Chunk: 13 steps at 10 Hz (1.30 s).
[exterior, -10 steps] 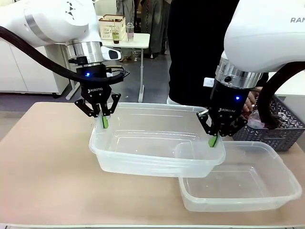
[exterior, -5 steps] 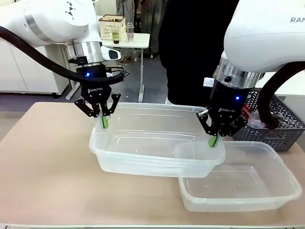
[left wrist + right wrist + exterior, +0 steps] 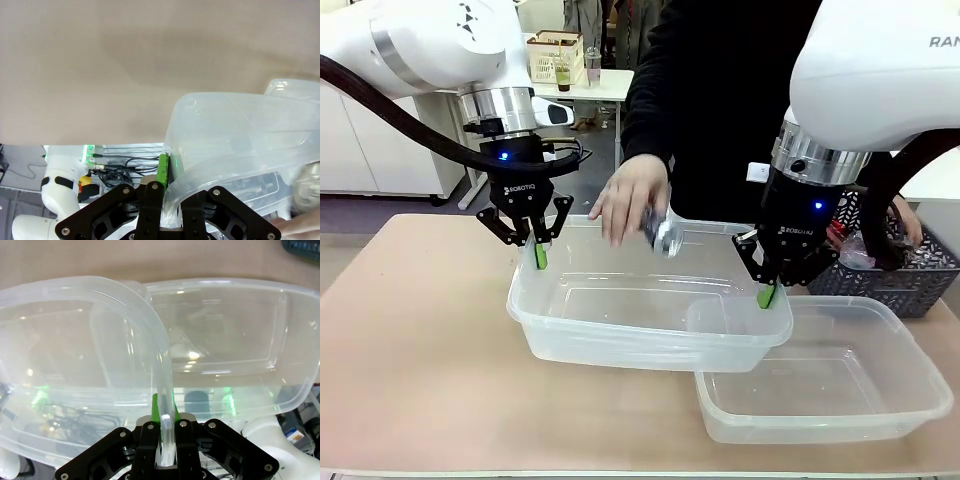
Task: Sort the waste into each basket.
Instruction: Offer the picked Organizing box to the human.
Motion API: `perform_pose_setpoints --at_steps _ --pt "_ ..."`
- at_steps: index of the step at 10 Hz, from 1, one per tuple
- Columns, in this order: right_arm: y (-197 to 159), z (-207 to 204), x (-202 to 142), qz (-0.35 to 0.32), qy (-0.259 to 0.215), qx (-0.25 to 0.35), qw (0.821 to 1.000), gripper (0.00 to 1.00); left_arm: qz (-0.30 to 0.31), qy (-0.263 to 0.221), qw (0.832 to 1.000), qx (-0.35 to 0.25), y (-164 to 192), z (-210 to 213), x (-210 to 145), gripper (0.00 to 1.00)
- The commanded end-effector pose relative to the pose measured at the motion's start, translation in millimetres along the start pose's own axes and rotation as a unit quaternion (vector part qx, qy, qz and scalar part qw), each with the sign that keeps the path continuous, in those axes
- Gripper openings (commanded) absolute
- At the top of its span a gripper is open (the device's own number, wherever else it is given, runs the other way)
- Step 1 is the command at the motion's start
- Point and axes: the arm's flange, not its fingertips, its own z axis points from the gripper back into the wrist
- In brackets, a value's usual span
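Two see-through tubs sit toward the right of the table (image 3: pixel 420 340), and both arms grip the larger-looking upper tub (image 3: pixel 640 345). The left end effector (image 3: pixel 540 256) is clenched on the rim at that tub's far left corner. In the left wrist view, the left end effector (image 3: pixel 167 172) has the curled rim pinched between its green pads, with the upper tub (image 3: pixel 225 125) spreading away to the right. The right end effector (image 3: pixel 767 295) is clenched on the rim at the tub's right end. The right wrist view shows the right end effector (image 3: pixel 165 417) with the clear rim of the upper tub (image 3: pixel 100 305) rising straight out of its closed jaws. The upper tub's right near corner overlaps the far left corner of the lower tub (image 3: pixel 840 420), which lies flat on the table at near right. Above the upper tub's far side, the person's hand (image 3: pixel 632 195) holds a shiny silver can (image 3: pixel 663 233), blurred, over the tub's opening. A dark grey lattice basket (image 3: pixel 915 275) stands at far right, partly hidden behind the right arm.
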Motion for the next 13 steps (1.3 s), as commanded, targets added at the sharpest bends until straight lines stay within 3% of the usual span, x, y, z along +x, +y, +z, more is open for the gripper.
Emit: perform_pose_setpoints --at_steps 1,13 --pt "2.1 4.6 0.5 0.007 0.006 -0.007 1.000 0.04 0.017 -0.001 1.000 -0.011 0.4 3.1 -2.1 0.06" --pt "2.1 4.6 0.5 0.007 0.006 -0.007 1.000 0.04 0.017 -0.001 1.000 -0.011 0.4 3.1 -2.1 0.06"
